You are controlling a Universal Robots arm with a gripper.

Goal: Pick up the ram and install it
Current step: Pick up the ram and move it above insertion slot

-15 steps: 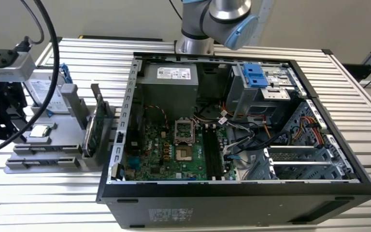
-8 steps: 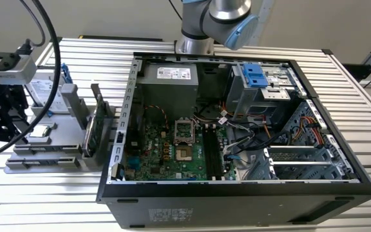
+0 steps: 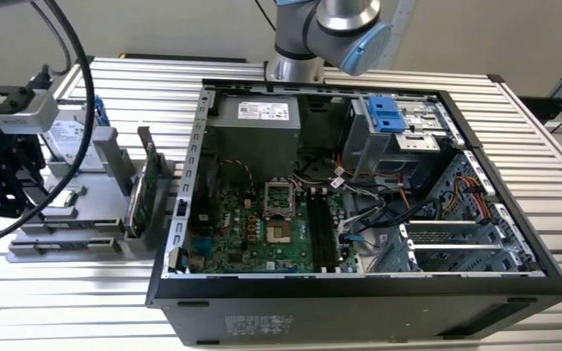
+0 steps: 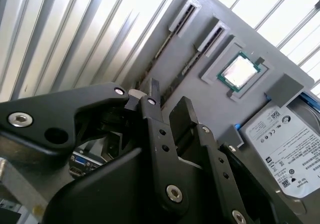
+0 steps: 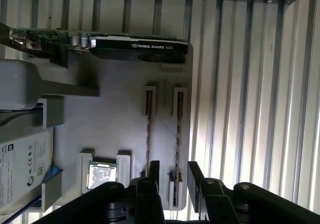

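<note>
**Open claw lined up over the ram**

The ram (image 5: 177, 144) stands on edge in its slot on the grey tray (image 5: 120, 109), below the claw (image 5: 174, 165) and in line with the gap between its spread, empty fingers. Standing upright likely leaves both flat faces free for pinching. A twin stick (image 5: 148, 134) sits just outside one finger, with the processor chip (image 5: 101, 175) beyond it on that side.

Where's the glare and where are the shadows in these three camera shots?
In the second wrist view the processor chip throws white glare, the slatted table is washed out and the end effector reads dark against it; in the first wrist view the table also glows bright; in the exterior view light is even, with the computer case interior shadowed.
</note>
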